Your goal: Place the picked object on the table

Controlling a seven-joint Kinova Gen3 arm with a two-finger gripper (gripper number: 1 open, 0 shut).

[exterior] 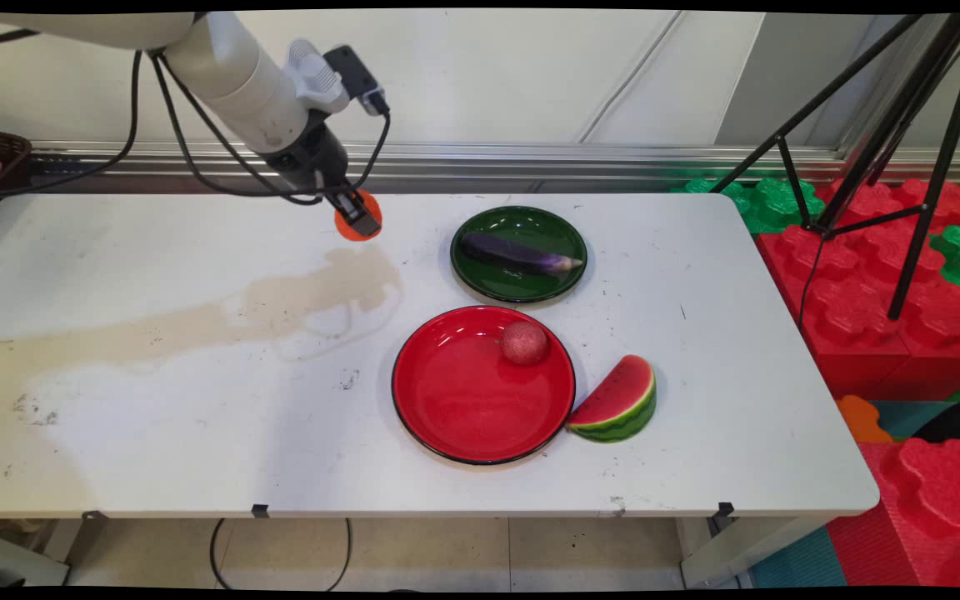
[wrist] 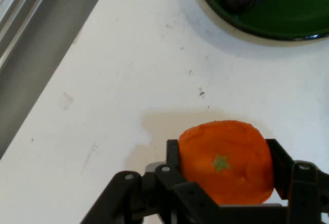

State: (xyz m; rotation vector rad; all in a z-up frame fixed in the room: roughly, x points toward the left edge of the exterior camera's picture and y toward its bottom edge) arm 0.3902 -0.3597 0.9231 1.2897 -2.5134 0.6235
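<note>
tool clamping orange, near table's far edge

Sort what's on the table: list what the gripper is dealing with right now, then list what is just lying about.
In hand:
- gripper, shut on the orange, well above the white table near its far edge

Lying about:
- green plate holding the eggplant
- red plate holding a reddish round fruit
- watermelon slice, beside the red plate

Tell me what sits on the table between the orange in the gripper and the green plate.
Nothing: only bare white table separates the orange from the green plate, as both views show.
</note>
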